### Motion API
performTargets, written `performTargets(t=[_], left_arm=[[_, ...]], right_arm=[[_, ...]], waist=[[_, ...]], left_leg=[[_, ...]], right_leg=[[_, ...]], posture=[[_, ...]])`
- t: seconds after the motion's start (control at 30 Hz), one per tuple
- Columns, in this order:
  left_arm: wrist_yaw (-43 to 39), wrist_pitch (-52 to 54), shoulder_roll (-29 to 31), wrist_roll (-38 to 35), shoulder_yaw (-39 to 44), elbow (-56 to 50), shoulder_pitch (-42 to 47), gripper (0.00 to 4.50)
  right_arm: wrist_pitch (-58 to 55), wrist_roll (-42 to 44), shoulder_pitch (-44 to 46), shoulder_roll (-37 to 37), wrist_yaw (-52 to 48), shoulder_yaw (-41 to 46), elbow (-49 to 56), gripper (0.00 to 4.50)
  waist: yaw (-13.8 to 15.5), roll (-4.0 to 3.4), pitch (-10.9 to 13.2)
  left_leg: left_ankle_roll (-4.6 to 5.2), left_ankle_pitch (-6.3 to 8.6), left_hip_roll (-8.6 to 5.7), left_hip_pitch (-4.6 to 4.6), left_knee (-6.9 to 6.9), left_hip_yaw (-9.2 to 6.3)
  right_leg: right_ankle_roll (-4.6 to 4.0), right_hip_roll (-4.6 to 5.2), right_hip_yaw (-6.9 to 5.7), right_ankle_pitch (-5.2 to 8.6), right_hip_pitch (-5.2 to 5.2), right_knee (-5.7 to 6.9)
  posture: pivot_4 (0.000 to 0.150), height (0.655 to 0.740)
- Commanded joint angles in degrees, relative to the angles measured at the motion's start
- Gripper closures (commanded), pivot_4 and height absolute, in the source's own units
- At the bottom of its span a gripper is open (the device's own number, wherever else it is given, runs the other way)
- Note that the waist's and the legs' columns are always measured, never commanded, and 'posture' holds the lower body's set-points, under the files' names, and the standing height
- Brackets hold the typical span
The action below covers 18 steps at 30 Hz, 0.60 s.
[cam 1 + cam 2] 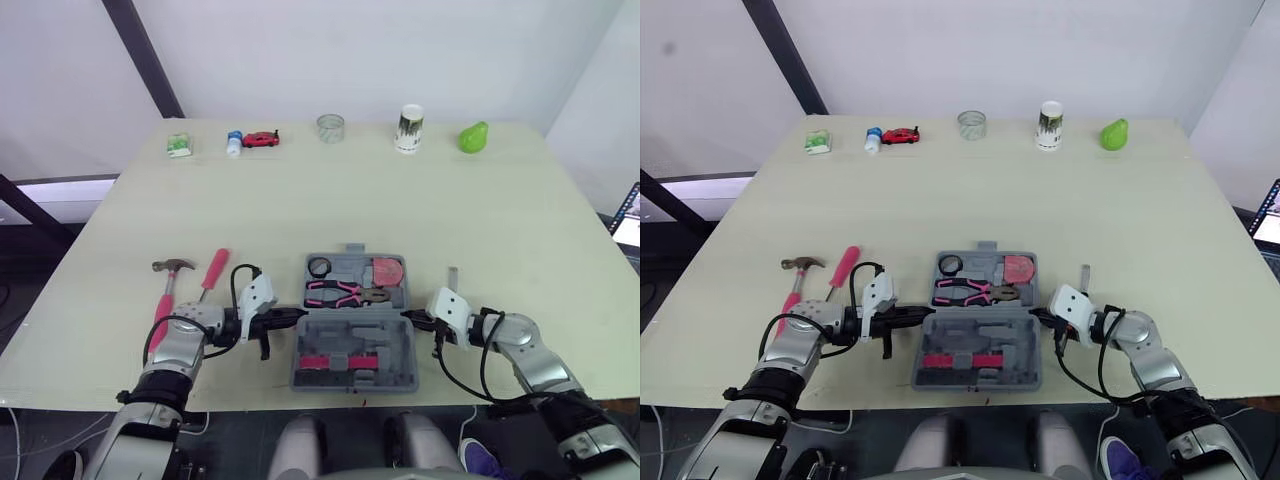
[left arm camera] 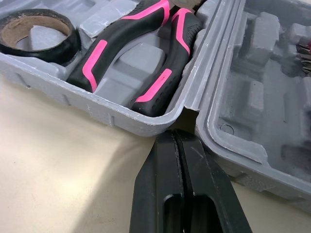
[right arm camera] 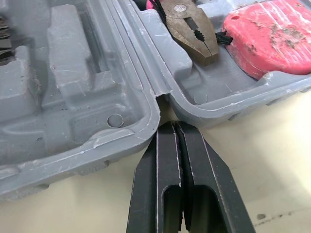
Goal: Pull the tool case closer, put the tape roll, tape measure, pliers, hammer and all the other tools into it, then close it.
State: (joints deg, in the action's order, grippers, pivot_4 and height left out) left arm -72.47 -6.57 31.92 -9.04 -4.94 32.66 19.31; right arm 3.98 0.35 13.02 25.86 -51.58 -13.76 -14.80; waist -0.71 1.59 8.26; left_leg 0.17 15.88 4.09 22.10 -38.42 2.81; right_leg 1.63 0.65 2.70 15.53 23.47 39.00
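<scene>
Touching tool case [image 1: 352, 343] hinge — closed end effectors [image 1: 300, 314] [image 1: 407, 315]

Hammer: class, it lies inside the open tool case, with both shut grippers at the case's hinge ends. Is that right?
No. The hammer lies on the table, left of the open tool case, as the left eye view shows. The left gripper and right gripper, both shut, are at the hinge ends.
</scene>
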Motion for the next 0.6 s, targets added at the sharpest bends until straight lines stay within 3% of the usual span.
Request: performTargets(t=[0.03, 0.6], left_arm=[[-0.93, -0.16, -1.36, -0.89, -0.84, -2.53, 0.46, 4.5], [0.02, -0.98, -2.79, 0.17, -0.31, 0.13, 3.06, 4.5]], right_arm=[[2.03, 0.37, 1.66, -1.3, 0.83, 0.06, 1.1, 4.45], [2.08, 0.11, 1.41, -1.46, 1.08, 0.54, 0.6, 4.45]], waist=[[0.0, 0.0, 0.0], [0.01, -0.01, 0.01]], left_leg=[[0.0, 0.0, 0.0, 0.0, 0.0, 0.0], [0.0, 0.0, -0.01, 0.05, 0.0, -0.01]], right_leg=[[0.0, 0.0, 0.0, 0.0, 0.0, 0.0], [0.0, 0.01, -0.01, 0.0, 0.02, -0.03]], posture=[[0.15, 0.74], [0.15, 0.74]])
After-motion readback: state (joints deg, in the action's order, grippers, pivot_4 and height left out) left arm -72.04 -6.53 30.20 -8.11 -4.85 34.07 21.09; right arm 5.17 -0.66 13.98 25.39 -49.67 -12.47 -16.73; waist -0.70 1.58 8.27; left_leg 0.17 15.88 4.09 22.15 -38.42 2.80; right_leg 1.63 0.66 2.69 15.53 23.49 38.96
